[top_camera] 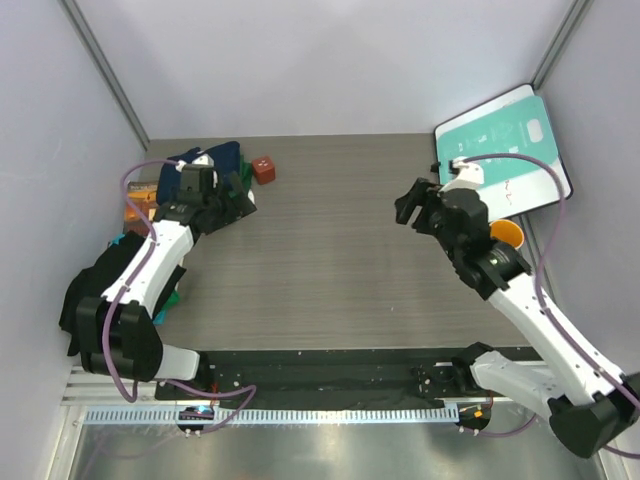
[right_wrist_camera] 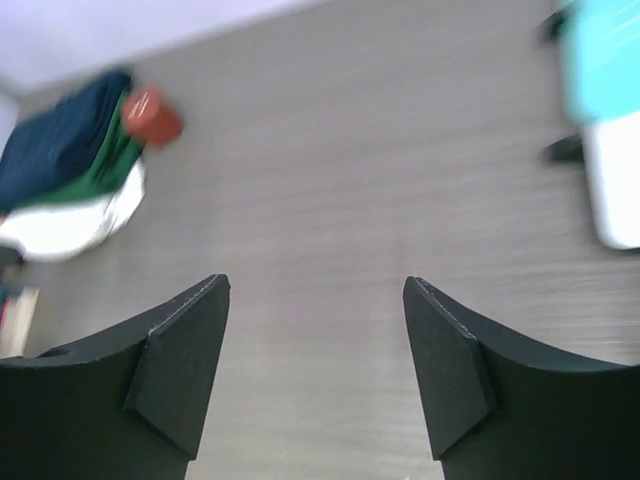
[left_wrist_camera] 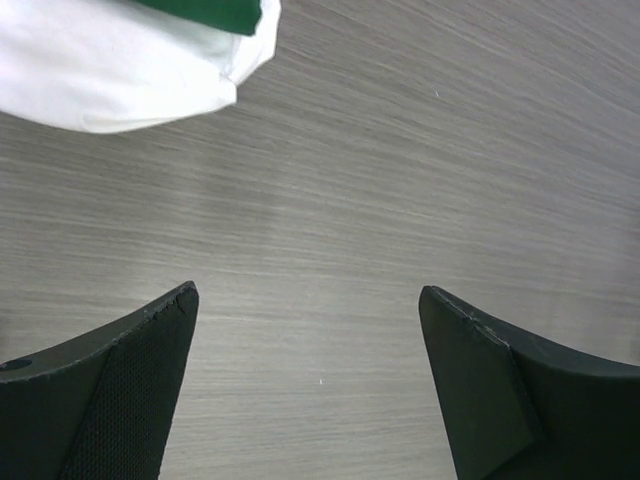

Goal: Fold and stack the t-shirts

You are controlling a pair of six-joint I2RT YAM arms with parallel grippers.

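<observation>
The t-shirts lie in a stack at the table's far left. In the right wrist view the navy one (right_wrist_camera: 60, 140) is on top, the dark green one (right_wrist_camera: 108, 168) is under it and the cream-white one (right_wrist_camera: 70, 225) is at the bottom. From above, mostly the navy shirt (top_camera: 218, 158) shows, behind my left wrist. My left gripper (top_camera: 243, 195) hangs open just right of the stack, with bare table between its fingers (left_wrist_camera: 130, 390). The white shirt's edge (left_wrist_camera: 120, 70) and a green strip (left_wrist_camera: 215, 12) sit above it. My right gripper (top_camera: 407, 205) is open over the table's right half and holds nothing (right_wrist_camera: 315, 285).
A small red-orange block (top_camera: 263, 168) sits right of the stack. A brown-orange book (top_camera: 140, 190) lies by the left wall. The teal-and-white board (top_camera: 505, 140) leans at the back right, with an orange object (top_camera: 506, 234) beside my right arm.
</observation>
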